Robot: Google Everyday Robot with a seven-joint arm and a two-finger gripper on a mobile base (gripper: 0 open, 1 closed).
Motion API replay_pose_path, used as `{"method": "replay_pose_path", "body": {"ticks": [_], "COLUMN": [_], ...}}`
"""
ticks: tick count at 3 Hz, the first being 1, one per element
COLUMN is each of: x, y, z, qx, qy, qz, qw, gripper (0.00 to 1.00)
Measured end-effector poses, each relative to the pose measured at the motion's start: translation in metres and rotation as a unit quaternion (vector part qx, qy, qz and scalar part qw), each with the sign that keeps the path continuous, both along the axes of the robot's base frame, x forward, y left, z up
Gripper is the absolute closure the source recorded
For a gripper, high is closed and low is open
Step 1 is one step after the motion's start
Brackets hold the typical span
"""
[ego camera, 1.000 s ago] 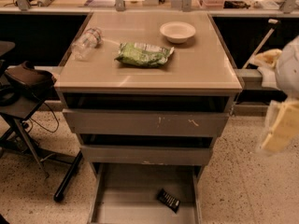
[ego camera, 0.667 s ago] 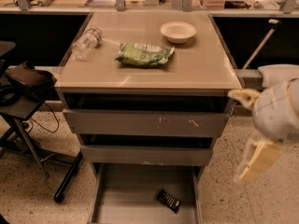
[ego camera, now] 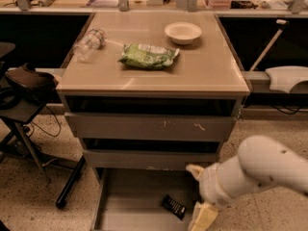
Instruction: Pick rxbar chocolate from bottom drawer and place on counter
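The rxbar chocolate (ego camera: 173, 207), a small black wrapper, lies flat on the grey floor of the open bottom drawer (ego camera: 130, 201), towards its right side. My gripper (ego camera: 198, 195) comes in on the white arm from the lower right. It hangs over the right front part of the drawer, just right of the bar and not touching it. Its two pale yellow fingers (ego camera: 203, 217) stand apart with nothing between them. The tan counter (ego camera: 211, 71) tops the cabinet above.
On the counter lie a green snack bag (ego camera: 148, 56), a white bowl (ego camera: 183, 32) and a clear plastic bottle (ego camera: 89, 44). The two upper drawers stand slightly open. A dark chair (ego camera: 24, 81) stands at the left, and a white object (ego camera: 288, 78) at the right.
My arm has swung from the right side of the cabinet down and left, bringing the gripper low over the bottom drawer beside the bar.
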State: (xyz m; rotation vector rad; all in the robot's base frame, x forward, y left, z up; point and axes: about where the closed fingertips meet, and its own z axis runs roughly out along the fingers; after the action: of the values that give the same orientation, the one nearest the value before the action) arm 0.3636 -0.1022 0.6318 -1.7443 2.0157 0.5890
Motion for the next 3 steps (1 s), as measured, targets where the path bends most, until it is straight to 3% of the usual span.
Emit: {"method": "replay_pose_path", "body": {"ticks": [1, 2, 3], "x": [-0.044, -0.049, -0.048], "y": [0.028, 0.052, 0.052], "z": [-0.127, -0.162, -0.162], "qx": [-0.024, -0.015, -0.015], "qy": [0.098, 0.124, 0.124], "qz": [0.005, -0.007, -0.008], "qw": [0.9949, 0.9921, 0.9921], "gripper": [0.00, 0.00, 0.00]}}
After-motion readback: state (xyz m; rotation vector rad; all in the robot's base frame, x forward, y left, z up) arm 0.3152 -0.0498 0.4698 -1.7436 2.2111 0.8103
